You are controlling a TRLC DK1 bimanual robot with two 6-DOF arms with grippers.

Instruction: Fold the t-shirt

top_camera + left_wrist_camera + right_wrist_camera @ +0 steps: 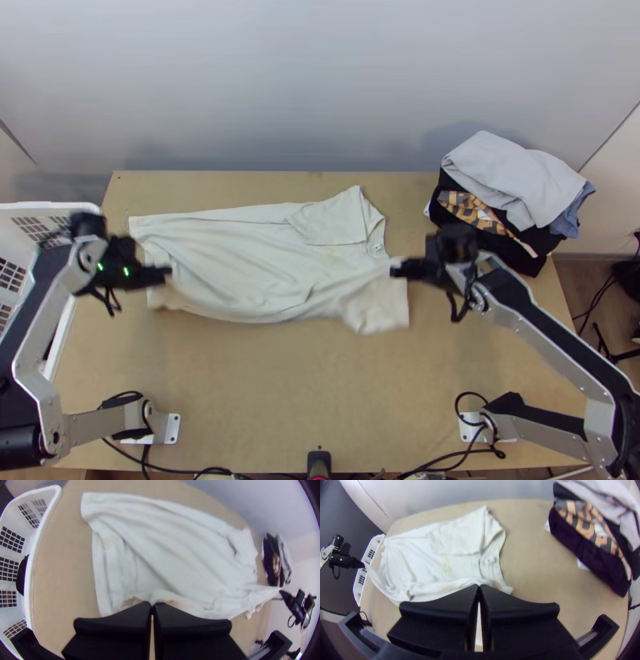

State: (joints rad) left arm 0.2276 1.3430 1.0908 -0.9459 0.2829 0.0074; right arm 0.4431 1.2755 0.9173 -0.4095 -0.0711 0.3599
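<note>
The white t-shirt (256, 256) lies lengthwise across the table, its upper sleeve folded inward over the body and its near side lifted between the grippers. At the hem end, my left gripper (166, 274) is shut on the near edge; in the left wrist view the left gripper (152, 605) pinches cloth at its tips. My right gripper (396, 270) holds the shoulder area near the collar, with a sleeve hanging below it. In the right wrist view, the right gripper (479, 586) has its fingers together on the fabric.
A pile of folded clothes (512, 188) sits at the table's back right corner. A white basket (60, 210) stands at the left edge. Bare wooden table (280, 392) lies between the shirt and the arms' bases.
</note>
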